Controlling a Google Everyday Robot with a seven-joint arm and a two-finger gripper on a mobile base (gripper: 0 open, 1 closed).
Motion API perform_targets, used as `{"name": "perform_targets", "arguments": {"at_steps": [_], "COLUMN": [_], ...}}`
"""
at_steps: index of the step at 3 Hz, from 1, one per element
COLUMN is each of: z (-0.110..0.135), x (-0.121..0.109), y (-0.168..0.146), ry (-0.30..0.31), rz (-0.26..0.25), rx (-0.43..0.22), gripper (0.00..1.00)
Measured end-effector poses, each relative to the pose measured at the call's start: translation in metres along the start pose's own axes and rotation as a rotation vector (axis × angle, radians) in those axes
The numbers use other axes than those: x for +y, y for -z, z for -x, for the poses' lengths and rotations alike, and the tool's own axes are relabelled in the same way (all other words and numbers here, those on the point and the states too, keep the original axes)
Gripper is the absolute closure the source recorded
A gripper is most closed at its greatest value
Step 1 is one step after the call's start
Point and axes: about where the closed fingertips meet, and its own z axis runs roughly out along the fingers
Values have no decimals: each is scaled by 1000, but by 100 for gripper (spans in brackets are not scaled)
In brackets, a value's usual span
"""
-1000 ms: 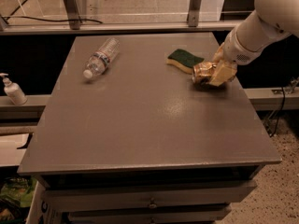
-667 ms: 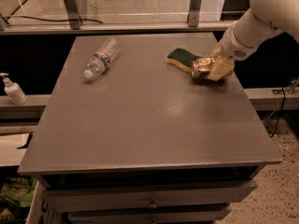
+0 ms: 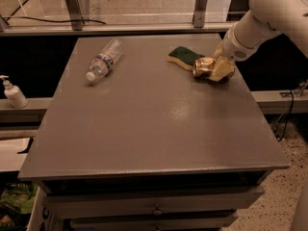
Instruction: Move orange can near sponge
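Observation:
The orange can (image 3: 202,67) lies on its side, shiny gold with a silver end facing left, at the back right of the grey table (image 3: 144,129). My gripper (image 3: 217,70) comes in from the right on a white arm and is shut on the can, holding it low at the tabletop. The sponge (image 3: 185,56), dark green on top with a yellow body, lies flat just behind and left of the can. The can's left end is very close to the sponge's right edge; I cannot tell if they touch.
A clear plastic water bottle (image 3: 103,60) lies on its side at the back left of the table. A white soap dispenser (image 3: 13,93) stands on a ledge left of the table. A rail with metal posts (image 3: 201,6) runs behind. Drawers (image 3: 154,208) sit below the front edge.
My gripper has moved the can a little left and back, bringing it closer to the sponge. The sponge has shifted slightly left and back; the bottle has not moved.

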Motion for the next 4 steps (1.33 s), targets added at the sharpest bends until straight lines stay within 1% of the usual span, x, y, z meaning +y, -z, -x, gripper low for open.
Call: {"name": "perform_targets", "arguments": {"at_steps": [1,4], "z": [2,5], "x": [-2,-7], "y": [-3,-5], "ry": [-5,-13], "rz": [5,10], "rx": [0,-7], "gripper": [82,12]}}
